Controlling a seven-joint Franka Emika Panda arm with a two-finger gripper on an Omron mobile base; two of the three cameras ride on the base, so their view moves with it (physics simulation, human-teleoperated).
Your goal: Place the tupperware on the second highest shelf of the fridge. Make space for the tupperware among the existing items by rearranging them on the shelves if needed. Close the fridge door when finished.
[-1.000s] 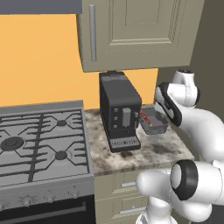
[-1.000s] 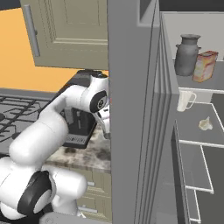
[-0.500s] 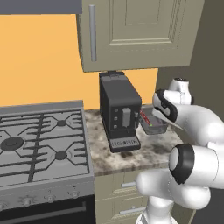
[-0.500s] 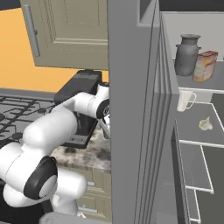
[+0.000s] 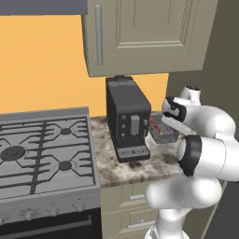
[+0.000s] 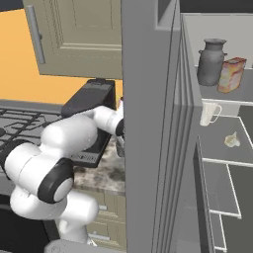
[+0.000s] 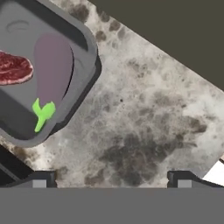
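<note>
In your hand view the tupperware [image 7: 41, 72] sits at the upper left of the frame on the speckled surface [image 7: 144, 118], up and left of the fingers [image 7: 43, 178] at the bottom edge and clear of both. You have the gripper [image 7: 111, 180] spread wide, holding and touching nothing. In the left base view the tupperware [image 5: 162, 130] lies at centre right, just beside the black coffee machine [image 5: 127, 117].

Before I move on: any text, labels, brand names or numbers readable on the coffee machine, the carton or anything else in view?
None readable.
Coffee machine: front buttons and panel bear no legible marking.
Carton: orange-brown face, any print too blurred to read.
Jug, mug, tupperware: no lettering visible.
</note>
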